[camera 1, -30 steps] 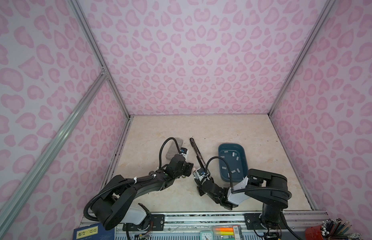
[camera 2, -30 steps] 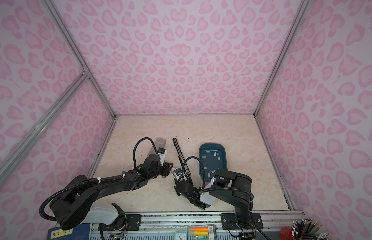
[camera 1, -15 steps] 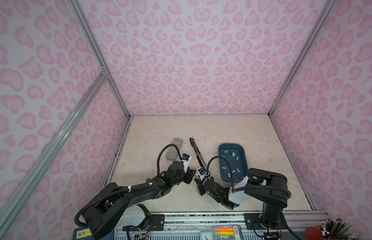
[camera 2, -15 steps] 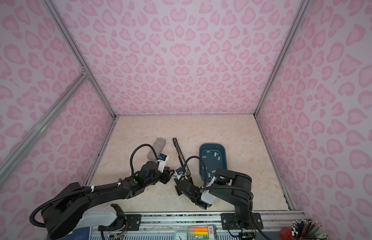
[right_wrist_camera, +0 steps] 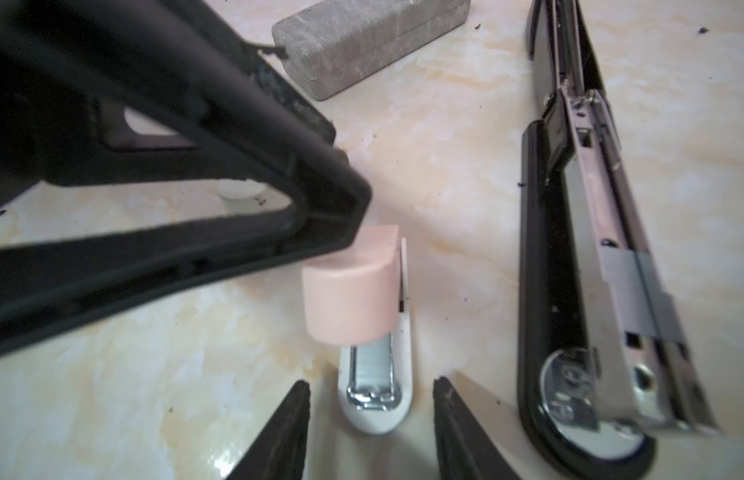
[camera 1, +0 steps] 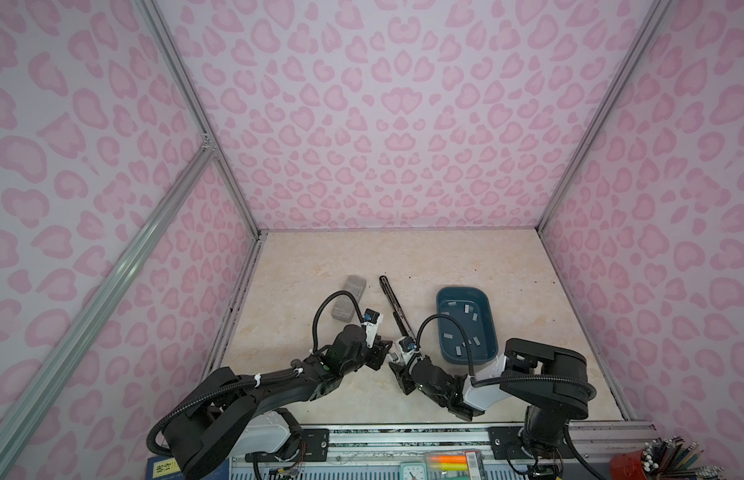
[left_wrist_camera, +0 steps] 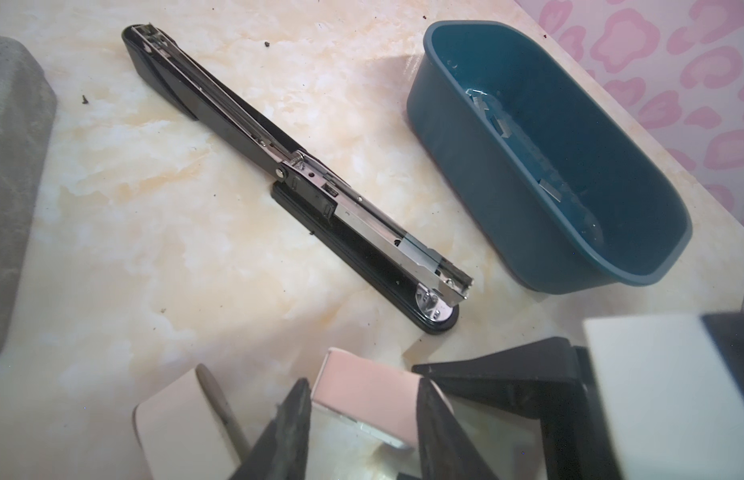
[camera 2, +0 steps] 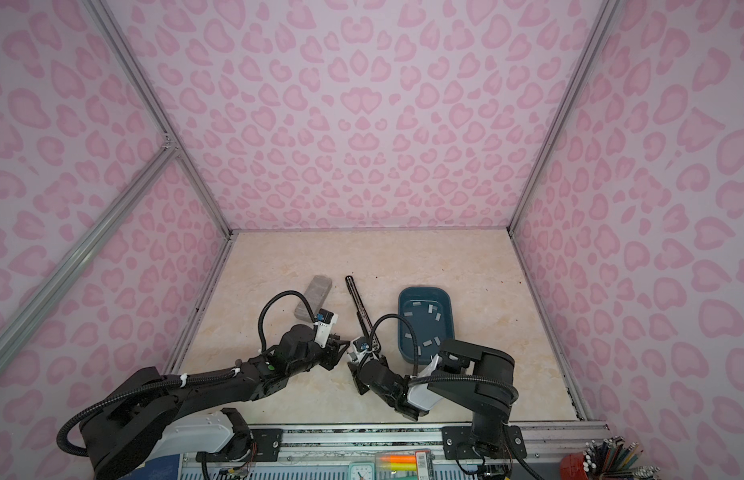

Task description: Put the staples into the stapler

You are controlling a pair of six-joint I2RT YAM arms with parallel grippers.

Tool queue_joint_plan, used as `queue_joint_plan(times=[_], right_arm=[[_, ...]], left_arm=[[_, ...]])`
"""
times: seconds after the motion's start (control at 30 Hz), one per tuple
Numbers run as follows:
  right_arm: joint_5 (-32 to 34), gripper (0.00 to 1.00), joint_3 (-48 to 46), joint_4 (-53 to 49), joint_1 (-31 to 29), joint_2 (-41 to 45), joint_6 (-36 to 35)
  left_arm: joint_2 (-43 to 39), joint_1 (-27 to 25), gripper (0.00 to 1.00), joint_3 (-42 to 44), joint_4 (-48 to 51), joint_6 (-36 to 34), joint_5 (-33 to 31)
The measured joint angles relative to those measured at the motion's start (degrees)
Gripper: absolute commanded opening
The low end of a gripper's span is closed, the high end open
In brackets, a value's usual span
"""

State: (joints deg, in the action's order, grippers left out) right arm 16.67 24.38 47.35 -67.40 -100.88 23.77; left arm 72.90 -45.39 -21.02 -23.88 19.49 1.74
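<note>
Left fingers (left_wrist_camera: 291,424) shifted onto pink stapler (right_wrist_camera: 349,299), grip untellable; right fingers (right_wrist_camera: 287,436) released astride its likely light, slick base, best grasped by flanks.

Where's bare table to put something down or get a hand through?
Free: the far strip between the back wall and grey block, black stapler, teal tray; also tray to right wall. Crowded: front centre, left gripper and right gripper around the small pink stapler.

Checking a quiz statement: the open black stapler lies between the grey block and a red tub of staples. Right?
No: the tub is dark blue, not red, as both top views show. The open black stapler does lie between the grey block and that tub of staples.
</note>
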Motion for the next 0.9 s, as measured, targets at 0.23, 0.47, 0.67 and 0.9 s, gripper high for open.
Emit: queue_joint_plan(times=[0.23,0.47,0.67,0.9], right_arm=[[0.48,0.45,-1.49,-4.33,-0.48,9.88,-0.61],[0.74,0.35,-0.59,-8.48,-0.52,16.98,-2.01],[1.33,0.28,2.32,-11.06,0.48,16.02,-2.64],[1.07,0.27,3.91,-12.50,1.55,11.82,-2.93]], left_arm=[[-0.17,-0.11,0.43,0.52,-0.09,0.00,0.42],[0.17,-0.42,0.43,1.05,-0.26,-0.24,0.90],[1.60,-0.72,0.41,1.20,-0.70,-0.63,1.05],[2.67,-0.94,0.40,1.57,-2.21,-0.61,1.03]])
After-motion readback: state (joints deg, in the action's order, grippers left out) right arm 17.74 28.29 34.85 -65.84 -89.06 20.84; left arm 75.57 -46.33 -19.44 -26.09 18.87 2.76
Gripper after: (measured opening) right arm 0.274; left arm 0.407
